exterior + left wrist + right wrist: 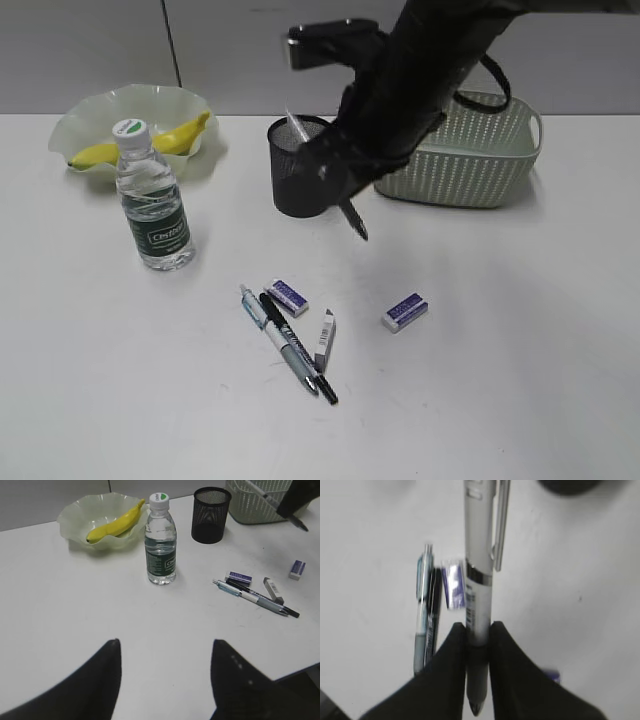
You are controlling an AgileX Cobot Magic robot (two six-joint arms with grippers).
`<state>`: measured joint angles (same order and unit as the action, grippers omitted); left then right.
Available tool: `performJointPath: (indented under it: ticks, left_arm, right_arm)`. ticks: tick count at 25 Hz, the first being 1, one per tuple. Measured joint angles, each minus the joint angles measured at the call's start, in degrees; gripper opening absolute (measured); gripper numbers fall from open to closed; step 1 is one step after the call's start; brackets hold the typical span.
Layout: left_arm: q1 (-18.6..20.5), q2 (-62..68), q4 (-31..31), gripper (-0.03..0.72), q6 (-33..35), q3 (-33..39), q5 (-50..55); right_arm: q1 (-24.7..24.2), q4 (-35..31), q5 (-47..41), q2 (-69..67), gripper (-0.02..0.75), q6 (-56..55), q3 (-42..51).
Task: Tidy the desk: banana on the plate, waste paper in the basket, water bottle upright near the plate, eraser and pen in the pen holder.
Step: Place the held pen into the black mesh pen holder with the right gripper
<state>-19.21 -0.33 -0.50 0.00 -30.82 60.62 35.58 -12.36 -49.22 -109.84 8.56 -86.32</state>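
Note:
My right gripper (477,630) is shut on a silver-white pen (479,580), held in the air. In the exterior view this gripper (335,185) hangs beside the black mesh pen holder (298,168), and the pen's dark tip (354,218) sticks out below. Two more pens (288,345) and three erasers (286,297) (325,338) (405,312) lie on the desk. The banana (185,138) lies in the pale green plate (90,115). The water bottle (152,200) stands upright in front of the plate. My left gripper (165,645) is open over bare desk. The waste paper is out of view.
The sage green basket (470,155) stands at the back right, just behind my right arm. The pen holder (211,515) sits between the bottle (160,545) and the basket (250,500). The desk's near edge shows at the lower right of the left wrist view.

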Motion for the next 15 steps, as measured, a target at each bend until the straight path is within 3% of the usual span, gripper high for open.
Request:
performJointPath:
  ticks: [12,15]
  left_arm:
    - [0.0,0.0,0.0,0.426,0.0,0.0,0.0]
    - [0.0,0.0,0.0,0.426,0.0,0.0,0.0]
  right_arm:
    - [0.0,4.46,45.87,-2.85,0.108,0.11,-0.02]
    - [0.0,4.77,53.41,-6.16,0.108,0.11,-0.02]
